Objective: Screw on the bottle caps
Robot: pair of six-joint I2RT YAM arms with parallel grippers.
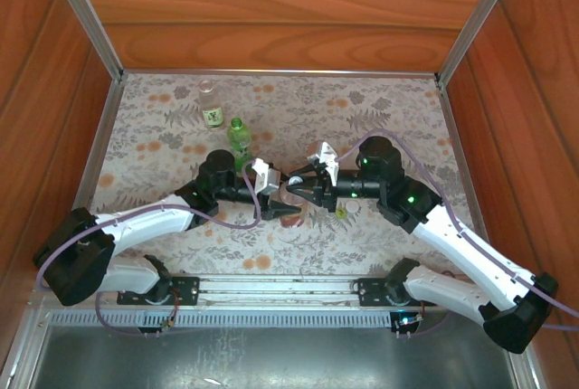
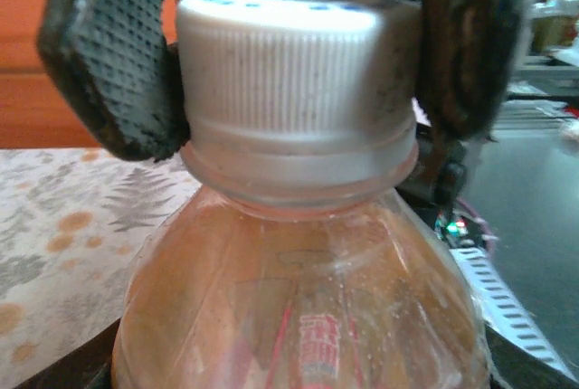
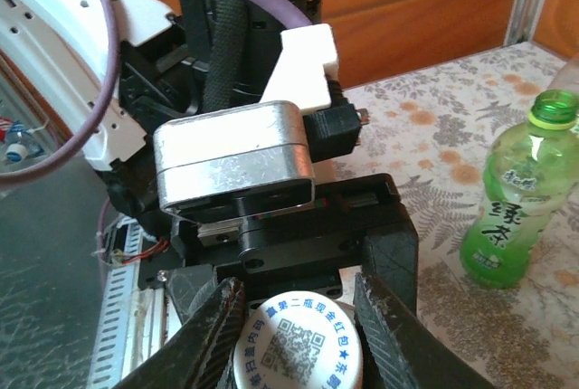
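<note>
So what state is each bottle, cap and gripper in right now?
amber bottle: upright, capped.
white cap: on the amber bottle, tightness unclear.
green bottle: upright, uncapped.
clear bottle: upright, apparently uncapped.
yellow-green cap: loose on the table.
left gripper: shut on the amber bottle.
right gripper: shut on the white cap.

Right gripper (image 3: 296, 308) grips white cap (image 3: 298, 350) (green bottle (image 3: 507, 217) nearby).

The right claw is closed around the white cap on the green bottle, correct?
No. The white cap sits on the reddish-amber bottle, as the left wrist view shows; the green bottle stands apart, uncapped. The right claw is indeed around that cap.
</note>
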